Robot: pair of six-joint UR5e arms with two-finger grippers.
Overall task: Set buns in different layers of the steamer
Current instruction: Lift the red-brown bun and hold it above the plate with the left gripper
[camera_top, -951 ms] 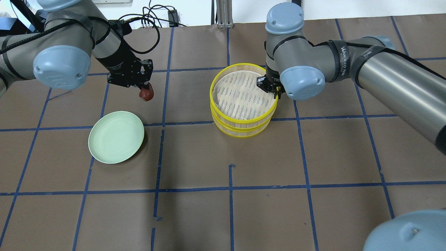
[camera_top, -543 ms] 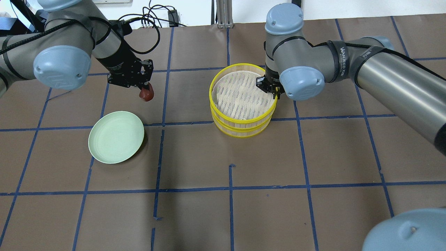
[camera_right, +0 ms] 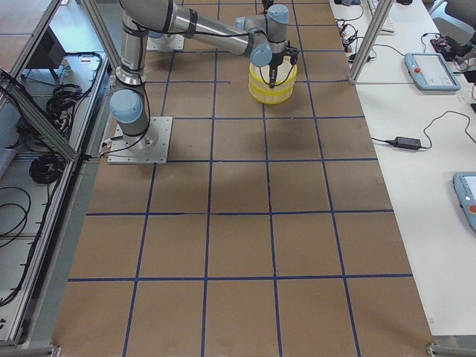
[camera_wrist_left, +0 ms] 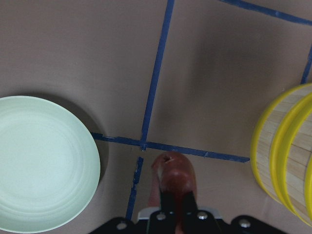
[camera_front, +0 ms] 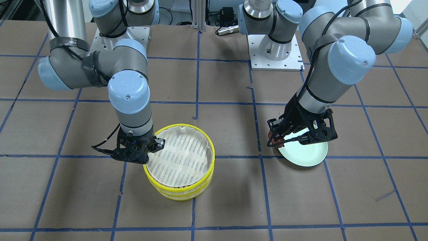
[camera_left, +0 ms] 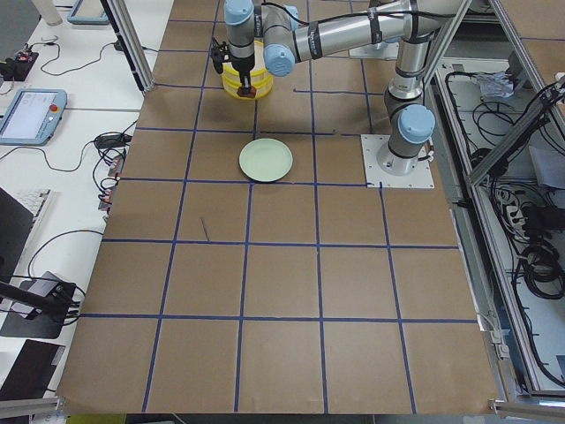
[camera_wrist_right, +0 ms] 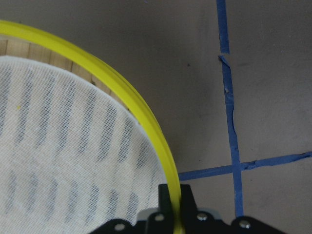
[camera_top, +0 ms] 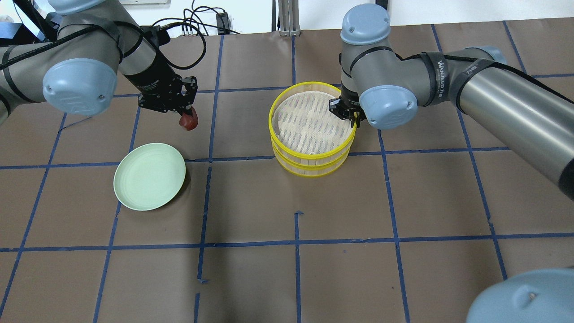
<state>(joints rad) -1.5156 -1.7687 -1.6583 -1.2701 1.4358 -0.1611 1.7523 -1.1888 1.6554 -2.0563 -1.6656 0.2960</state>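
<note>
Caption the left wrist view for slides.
Left end effector holds red-brown bun between green plate and stacked yellow steamer layers.

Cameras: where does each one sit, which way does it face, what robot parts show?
Front-facing: across the table, facing the robot, looking down; both arms and bases.
Overhead: behind the shoulders, looking forward and down; both arms.
Exterior left: table's end, robot at right edge.
Exterior right: opposite end, robot at left edge.
Left wrist: straight down past the left tool holding the dark red-brown bun.
Right wrist: down past the right tool clamping the yellow-rimmed steamer tray.
Both wrist views show that tray.
</note>
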